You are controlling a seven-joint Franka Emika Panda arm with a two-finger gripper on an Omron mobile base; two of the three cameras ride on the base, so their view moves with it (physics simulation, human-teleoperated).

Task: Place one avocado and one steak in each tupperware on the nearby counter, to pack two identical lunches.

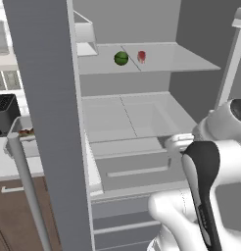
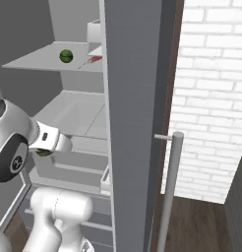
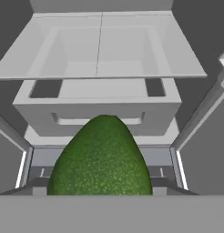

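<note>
My gripper (image 2: 43,152) is shut on an avocado (image 3: 101,159), a bumpy green fruit that bulks large in the hand view; its green edge peeks out under the hand (image 2: 43,153). I hold it in front of the open fridge's drawers. On the upper fridge shelf lie a second avocado (image 1: 121,58) (image 2: 66,55) and, right beside it, a red steak (image 1: 141,56) (image 2: 94,59). The counter (image 1: 10,164) runs at the left over brown cabinets. On it, behind the door handle, a pale rim with something red-brown (image 1: 25,132) shows; whether it is a tupperware I cannot tell.
The open grey fridge door (image 1: 49,122) (image 2: 135,123) with its long bar handle (image 1: 27,191) (image 2: 171,192) stands between the fridge and the counter. A black appliance (image 1: 5,115) sits on the counter. A white brick wall (image 2: 211,98) lies to the right. Drawers (image 3: 100,109) fill the fridge's lower part.
</note>
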